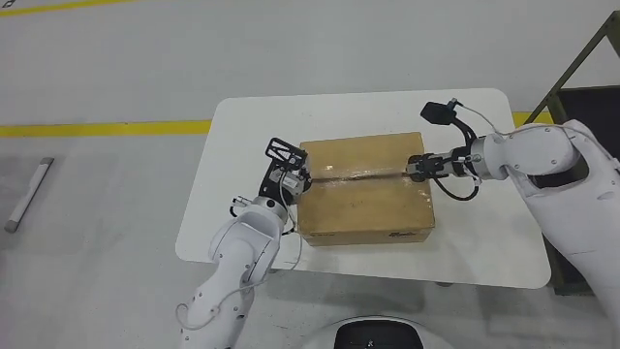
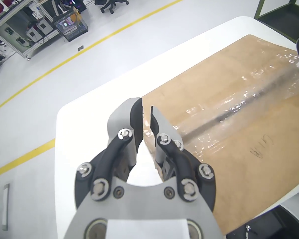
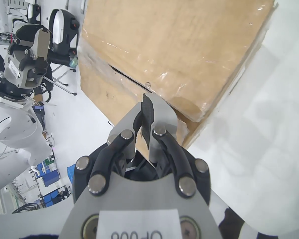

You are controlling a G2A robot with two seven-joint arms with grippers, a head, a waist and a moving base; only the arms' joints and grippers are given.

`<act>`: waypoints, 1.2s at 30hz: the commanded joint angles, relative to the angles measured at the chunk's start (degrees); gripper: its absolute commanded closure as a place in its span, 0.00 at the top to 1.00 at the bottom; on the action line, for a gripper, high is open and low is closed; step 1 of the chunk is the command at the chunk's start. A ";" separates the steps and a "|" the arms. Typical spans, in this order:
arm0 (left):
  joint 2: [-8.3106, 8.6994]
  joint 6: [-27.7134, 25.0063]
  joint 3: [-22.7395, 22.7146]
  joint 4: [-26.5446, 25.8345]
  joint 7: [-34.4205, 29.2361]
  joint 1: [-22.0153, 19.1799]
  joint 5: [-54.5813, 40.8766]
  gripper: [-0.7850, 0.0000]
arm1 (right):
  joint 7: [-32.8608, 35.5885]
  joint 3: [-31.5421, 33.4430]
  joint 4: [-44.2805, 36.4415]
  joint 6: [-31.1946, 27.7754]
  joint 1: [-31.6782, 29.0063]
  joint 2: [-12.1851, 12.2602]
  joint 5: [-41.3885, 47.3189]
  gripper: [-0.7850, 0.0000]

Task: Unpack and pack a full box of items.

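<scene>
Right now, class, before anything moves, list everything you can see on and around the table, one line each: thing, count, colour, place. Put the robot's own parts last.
box: one, brown cardboard, middle of the table, flaps closed
tape: one strip, clear, along the box's top seam
table: one, white, under the box
floor lines: two, yellow, on the floor beyond the table
bar: one, grey, lying on the floor off one end of the table
frame: one, dark green, standing by the table's other end
left gripper: one, grey and black, at one end of the seam
right gripper: one, grey and black, shut, at the opposite end of the seam
</scene>
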 commanded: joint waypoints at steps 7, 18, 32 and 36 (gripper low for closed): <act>-0.55 -2.01 2.48 1.79 -0.07 -0.94 -1.90 0.00 | -1.21 -0.05 -0.28 -0.45 -0.30 0.42 -0.63 0.00; -1.14 -3.54 4.85 5.48 -0.23 -2.32 -1.68 0.00 | -1.75 -1.16 0.25 -0.36 0.08 0.76 -1.09 0.00; -1.98 -1.87 7.09 10.36 -1.12 -3.74 1.09 0.00 | -2.12 -1.86 0.45 -0.35 -0.02 1.27 -1.24 0.00; -2.14 -1.75 7.10 10.72 -1.02 -3.93 1.21 0.00 | -2.10 -2.15 0.60 -0.31 0.10 1.39 -1.22 0.16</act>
